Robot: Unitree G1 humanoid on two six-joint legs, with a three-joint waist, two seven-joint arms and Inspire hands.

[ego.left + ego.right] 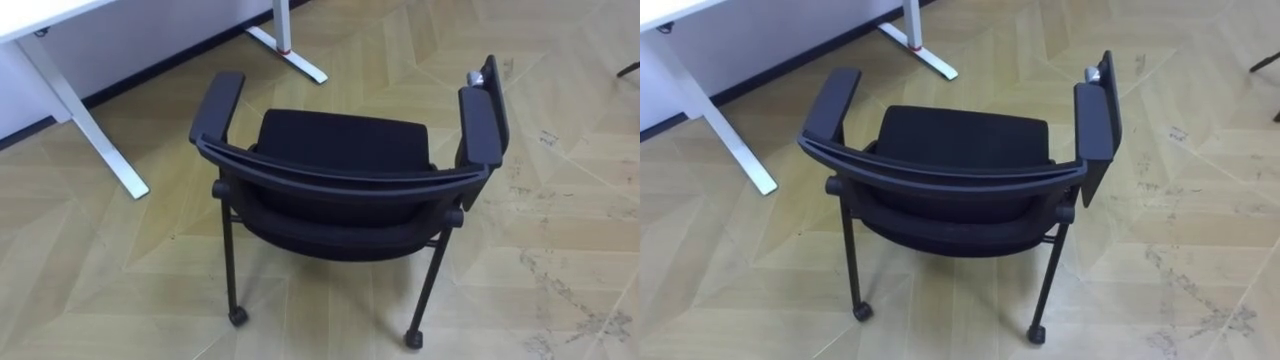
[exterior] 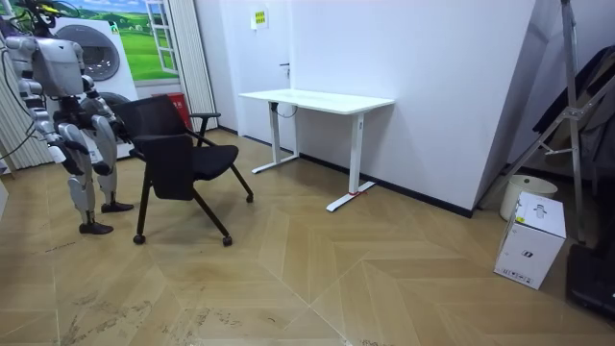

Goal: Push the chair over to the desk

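One chair (image 1: pixel 340 150) (black) near desk (image 1: pixel 30 12)

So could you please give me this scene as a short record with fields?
chair: black armchair on castors, upright
surface: parquet floor
ahead of chair: white desk, apart from it
seat direction: roughly toward the desk
robot: standing close behind the backrest
elsewhere: white box on the floor, room view's right

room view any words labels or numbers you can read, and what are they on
Yellow sign on the white wall: print too small to read.
White box on the floor, room view's right: dark mark on its side, too blurred to read.
Chair and desk: no readable text.
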